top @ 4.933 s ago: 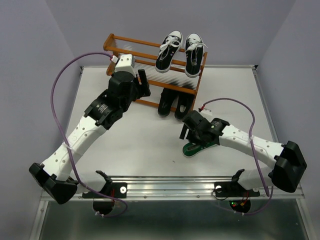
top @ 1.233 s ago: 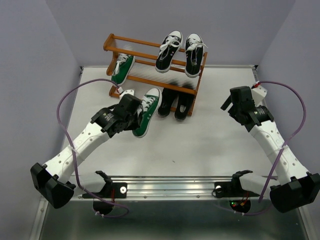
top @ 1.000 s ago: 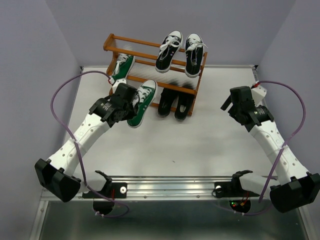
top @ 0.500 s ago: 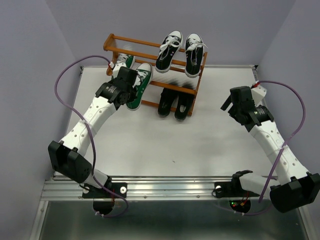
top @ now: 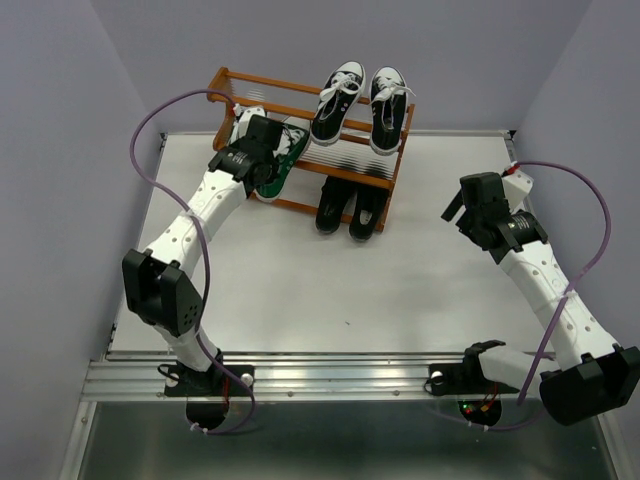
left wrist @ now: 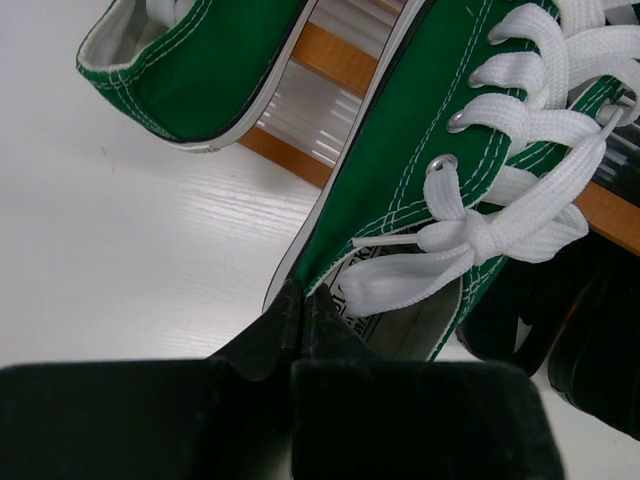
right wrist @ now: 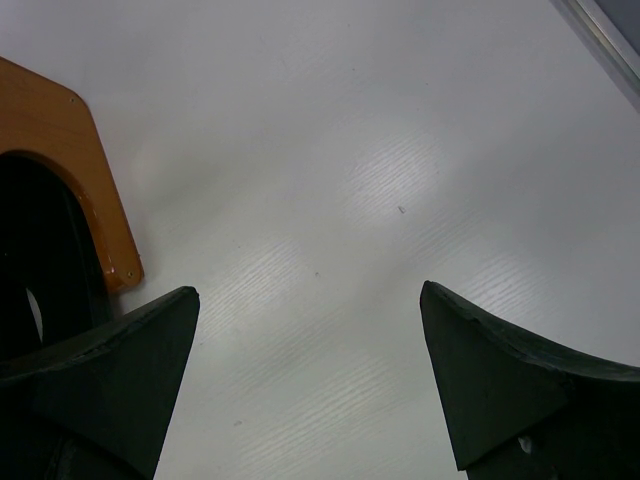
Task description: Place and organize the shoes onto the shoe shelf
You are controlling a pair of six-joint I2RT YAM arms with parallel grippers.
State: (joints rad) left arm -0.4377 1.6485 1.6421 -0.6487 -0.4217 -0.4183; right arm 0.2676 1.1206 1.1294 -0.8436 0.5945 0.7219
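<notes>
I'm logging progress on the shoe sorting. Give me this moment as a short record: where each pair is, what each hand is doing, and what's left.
top tier, right: black sneakers with white laces, side by side
lower tier, right: plain black shoes
middle tier, left: one green sneaker
left hand: shut on second green sneaker at its heel collar, at the shelf beside its mate
right hand: open, empty, above the table
left to do: release the second green sneaker

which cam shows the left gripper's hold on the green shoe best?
Left wrist: the left gripper pinches the opening rim of the green shoe, close up. Top external: the left arm hides the pinch. Right wrist: neither shows.
</notes>
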